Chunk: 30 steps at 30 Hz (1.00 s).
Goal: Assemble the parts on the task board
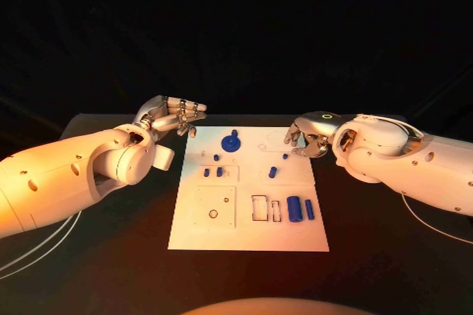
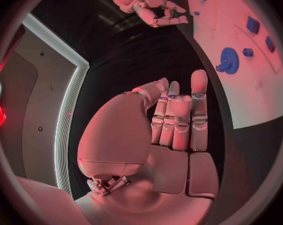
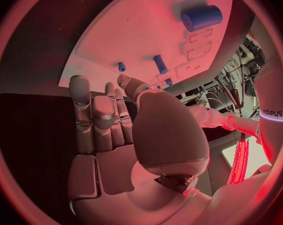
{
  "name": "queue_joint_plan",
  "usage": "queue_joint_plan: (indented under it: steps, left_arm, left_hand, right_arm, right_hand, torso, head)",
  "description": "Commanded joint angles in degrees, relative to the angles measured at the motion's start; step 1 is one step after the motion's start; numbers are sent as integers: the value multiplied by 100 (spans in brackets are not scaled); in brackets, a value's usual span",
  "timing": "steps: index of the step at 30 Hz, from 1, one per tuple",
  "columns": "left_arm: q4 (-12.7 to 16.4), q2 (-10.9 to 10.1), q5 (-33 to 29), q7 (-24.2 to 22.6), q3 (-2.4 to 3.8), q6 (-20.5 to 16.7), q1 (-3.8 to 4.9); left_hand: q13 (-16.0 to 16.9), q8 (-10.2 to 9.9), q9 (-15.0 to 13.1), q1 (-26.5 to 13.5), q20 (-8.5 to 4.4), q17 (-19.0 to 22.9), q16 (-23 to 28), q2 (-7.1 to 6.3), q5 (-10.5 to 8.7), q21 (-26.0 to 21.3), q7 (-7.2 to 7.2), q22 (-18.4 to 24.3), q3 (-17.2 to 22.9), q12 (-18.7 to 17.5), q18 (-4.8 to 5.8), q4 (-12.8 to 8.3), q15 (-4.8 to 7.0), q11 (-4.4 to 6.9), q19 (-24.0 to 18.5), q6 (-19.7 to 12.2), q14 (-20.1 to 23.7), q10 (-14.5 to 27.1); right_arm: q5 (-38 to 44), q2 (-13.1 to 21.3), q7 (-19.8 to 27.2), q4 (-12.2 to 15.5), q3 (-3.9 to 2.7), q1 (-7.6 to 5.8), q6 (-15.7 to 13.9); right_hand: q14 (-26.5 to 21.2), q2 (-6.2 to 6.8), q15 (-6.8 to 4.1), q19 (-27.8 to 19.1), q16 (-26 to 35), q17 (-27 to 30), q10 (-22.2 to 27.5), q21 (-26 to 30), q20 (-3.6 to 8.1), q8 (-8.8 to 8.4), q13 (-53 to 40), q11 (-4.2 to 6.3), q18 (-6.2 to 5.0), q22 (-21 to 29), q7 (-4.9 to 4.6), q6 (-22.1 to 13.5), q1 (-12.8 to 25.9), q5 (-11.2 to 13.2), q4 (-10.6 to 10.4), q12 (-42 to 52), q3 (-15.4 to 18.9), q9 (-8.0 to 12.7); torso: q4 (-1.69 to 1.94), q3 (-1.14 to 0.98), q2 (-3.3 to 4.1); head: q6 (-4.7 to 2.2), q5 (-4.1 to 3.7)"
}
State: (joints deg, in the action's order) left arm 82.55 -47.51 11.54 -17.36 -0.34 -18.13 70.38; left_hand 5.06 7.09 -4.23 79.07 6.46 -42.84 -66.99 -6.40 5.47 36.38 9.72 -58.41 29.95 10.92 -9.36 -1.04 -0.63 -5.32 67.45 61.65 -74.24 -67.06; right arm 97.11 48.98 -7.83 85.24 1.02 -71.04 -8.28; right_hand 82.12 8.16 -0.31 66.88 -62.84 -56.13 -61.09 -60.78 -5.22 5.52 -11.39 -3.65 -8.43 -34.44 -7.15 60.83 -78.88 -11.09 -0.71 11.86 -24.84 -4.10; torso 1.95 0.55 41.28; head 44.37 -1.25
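Note:
The white task board (image 1: 251,233) lies in the middle of the black table. A blue gear (image 1: 232,143) sits near its far edge, small blue pegs (image 1: 213,171) (image 1: 273,171) mid-board, and a thick blue cylinder (image 1: 294,208) beside a thinner one (image 1: 309,208) at the near right. My left hand (image 1: 176,117) hovers off the far left corner, fingers loosely extended, holding nothing (image 2: 173,120). Off the far right edge, my right hand (image 1: 307,139) is also empty (image 3: 110,120). The gear (image 2: 229,61) shows in the left wrist view, the thick cylinder (image 3: 202,17) in the right wrist view.
The board has outlined recesses, a square one (image 1: 216,206) at the near left and narrow slots (image 1: 260,207) beside the cylinders. Black table (image 1: 394,260) surrounds the board. Cables (image 1: 39,250) trail beneath my left arm.

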Motion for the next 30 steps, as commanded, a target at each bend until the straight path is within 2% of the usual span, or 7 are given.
queue_joint_plan:
  steps: [1,5,7,11,13,18,30]
  left_arm:
    - [125,-34,-1469,-597,2,10,-14]
    - [202,-52,-1576,-646,0,-5,-25]
    - [221,-56,-1597,-653,-1,-8,-27]
    - [251,-62,-1623,-662,-1,-4,-30]
    - [256,-61,-1629,-663,-2,-5,-30]
    - [260,-60,-1635,-661,-2,5,-33]
    - [274,-72,-1637,-628,-3,35,-37]
  left_hand:
    - [10,38,10,-30,-5,50,48,29,-24,-48,-13,24,-65,49,-118,-6,9,11,-28,-17,50,17]
    - [17,49,12,-2,-8,96,80,63,-18,-82,-17,49,-87,74,-117,-26,14,12,-23,-21,67,29]
    - [18,50,12,2,-9,110,89,65,-17,-87,-17,53,-90,78,-117,-30,14,12,-22,-23,72,32]
    - [20,52,14,1,-10,133,104,66,-19,-98,-14,61,-105,84,-116,-34,13,10,-20,-28,81,39]
    - [20,53,14,0,-10,140,108,67,-19,-102,-13,64,-109,87,-116,-35,13,9,-20,-30,83,42]
    - [21,54,15,1,-10,158,120,68,-20,-109,-12,69,-117,91,-115,-37,13,9,-19,-32,90,46]
    - [24,58,17,7,-10,221,161,72,-19,-137,-9,89,-144,106,-114,-50,11,5,-17,-45,116,67]
  right_arm:
    - [600,-51,-92,-39,1,24,233]
    - [637,-108,-82,-73,5,58,304]
    - [644,-130,-74,-84,6,70,329]
    - [650,-182,-48,-111,8,110,368]
    - [651,-205,-37,-121,9,129,381]
    - [692,-262,-17,-143,10,174,441]
    - [709,-408,24,-289,11,240,494]
  right_hand:
    - [34,28,-30,-7,14,2,-38,30,41,-44,39,-7,-111,2,2,32,19,34,-3,-51,-34,-4]
    - [21,57,-28,-31,62,54,-58,63,48,-64,106,-6,-118,56,0,31,31,45,5,-85,-33,-1]
    - [10,71,-27,-50,84,77,-65,86,49,-72,132,-6,-122,91,0,31,37,44,9,-98,-31,0]
    - [3,75,-26,-59,96,87,-72,95,49,-79,162,-9,-123,100,2,35,40,50,11,-113,-34,1]
    - [4,70,-26,-57,91,80,-79,93,49,-80,177,-8,-121,95,3,41,40,57,12,-119,-39,0]
    - [5,26,-36,-57,94,80,-138,94,57,-88,271,0,-121,93,12,82,-1,-36,43,-154,-107,-5]
    - [38,-38,-41,-28,62,43,-305,70,63,-74,423,11,-114,55,20,209,44,71,40,-182,-154,-23]
  torso:
    - [2,-1,3]
    - [3,1,2]
    - [-4,-8,6]
    - [-7,-3,6]
    - [-4,0,5]
    - [4,-5,6]
    - [-5,-9,6]
  head:
    - [-19,-36]
    - [-24,-41]
    - [-27,-39]
    - [-22,-34]
    - [-15,2]
    - [-1,0]
    - [21,21]
